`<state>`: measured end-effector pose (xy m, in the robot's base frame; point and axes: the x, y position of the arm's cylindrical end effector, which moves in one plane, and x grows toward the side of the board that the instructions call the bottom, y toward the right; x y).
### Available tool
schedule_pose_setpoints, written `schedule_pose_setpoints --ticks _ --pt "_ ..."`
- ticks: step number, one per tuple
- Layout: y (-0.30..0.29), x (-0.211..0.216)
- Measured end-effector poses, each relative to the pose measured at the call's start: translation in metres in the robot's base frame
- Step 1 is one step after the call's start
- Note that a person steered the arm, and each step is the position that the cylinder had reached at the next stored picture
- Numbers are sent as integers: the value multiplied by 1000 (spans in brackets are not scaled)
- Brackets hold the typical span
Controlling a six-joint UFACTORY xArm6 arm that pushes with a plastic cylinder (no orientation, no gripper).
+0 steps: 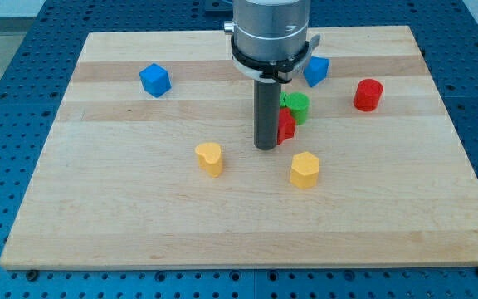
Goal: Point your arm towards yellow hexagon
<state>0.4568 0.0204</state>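
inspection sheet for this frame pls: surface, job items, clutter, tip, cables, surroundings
Surface: wooden board, flat, light grain.
Job's things: yellow hexagon, below and to the right of my tip, apart from it.
Clutter: yellow heart-like block to the tip's left; red block beside the rod; green cylinder behind it; red cylinder at right; blue cube upper left; blue block partly hidden by the arm.
Grippers: none; rod only.
Cables: nothing seen.
Surroundings: blue perforated table.

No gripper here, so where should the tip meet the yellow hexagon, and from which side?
Meet the yellow hexagon low on its upper-left face, coming from the view's upper left. My tip already stands there, apart from it, with bare board between. The red block touches the rod's right side, so moving down-right should leave it behind.
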Motion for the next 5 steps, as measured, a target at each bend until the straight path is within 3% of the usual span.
schedule_pose_setpoints --ticks 1,3,4,5 --pt "0 36" --pt "5 60" --pt "20 121" --pt "22 142"
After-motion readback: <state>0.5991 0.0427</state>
